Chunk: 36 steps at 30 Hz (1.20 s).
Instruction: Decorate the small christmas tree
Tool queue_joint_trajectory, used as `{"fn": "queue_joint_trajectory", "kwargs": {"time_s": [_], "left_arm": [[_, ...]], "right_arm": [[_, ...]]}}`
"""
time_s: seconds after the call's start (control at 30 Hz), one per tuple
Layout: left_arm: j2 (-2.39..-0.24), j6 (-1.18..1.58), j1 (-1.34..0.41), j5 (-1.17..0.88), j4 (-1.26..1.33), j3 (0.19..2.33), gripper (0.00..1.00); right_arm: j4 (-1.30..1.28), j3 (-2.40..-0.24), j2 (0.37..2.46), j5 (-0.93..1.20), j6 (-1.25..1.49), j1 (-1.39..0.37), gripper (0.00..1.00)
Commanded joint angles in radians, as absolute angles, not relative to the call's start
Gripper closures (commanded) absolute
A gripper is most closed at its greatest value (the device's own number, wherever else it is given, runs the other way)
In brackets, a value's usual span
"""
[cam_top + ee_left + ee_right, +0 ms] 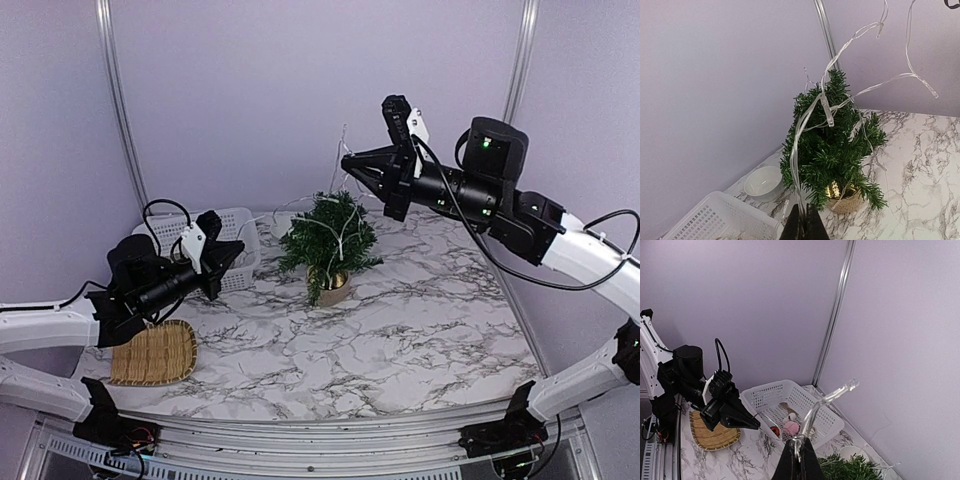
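The small christmas tree (pixel 330 238) stands in its tan pot (pixel 334 289) at the middle back of the marble table. A clear light string (pixel 796 145) is draped over the tree (pixel 835 150), with loops rising above its top. My left gripper (pixel 804 222) is low and left of the tree, shut on strands of that string. In the top view the left gripper (pixel 238 257) sits by the basket. My right gripper (pixel 347 160) hangs above the treetop, shut on the string (pixel 812 420), a clear bulb (pixel 852 385) sticking up past its fingertips (pixel 799 452).
A white plastic basket (pixel 240 222) at the back left holds a pink ornament (pixel 791 427) and a red one (pixel 775 431). A white bowl (pixel 762 181) lies between basket and tree. A woven tray (pixel 153 352) rests front left. Purple walls close in behind.
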<state>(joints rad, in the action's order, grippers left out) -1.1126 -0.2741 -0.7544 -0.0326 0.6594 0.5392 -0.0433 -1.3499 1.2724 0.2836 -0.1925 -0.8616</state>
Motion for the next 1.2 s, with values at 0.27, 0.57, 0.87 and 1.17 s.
{"fn": "queue_joint_trajectory", "kwargs": {"time_s": [0.27, 0.57, 0.87, 1.17], "left_arm": [[-1.018, -0.411, -0.752, 0.005, 0.189, 0.813, 1.00], [-1.167, -0.443, -0.751, -0.034, 0.146, 0.972, 1.00], [-1.292, -0.446, -0.749, 0.060, 0.165, 1.064, 1.00], [-1.429, -0.351, -0.677, 0.129, 0.216, 1.205, 1.00]], "right_arm": [[0.037, -1.258, 1.219, 0.106, -0.081, -0.786, 1.00], [0.064, -1.126, 1.199, 0.099, 0.026, -0.684, 1.00], [0.146, -1.097, 1.264, 0.126, 0.095, -0.529, 1.00], [0.242, -1.184, 1.429, 0.211, 0.127, -0.443, 1.00]]}}
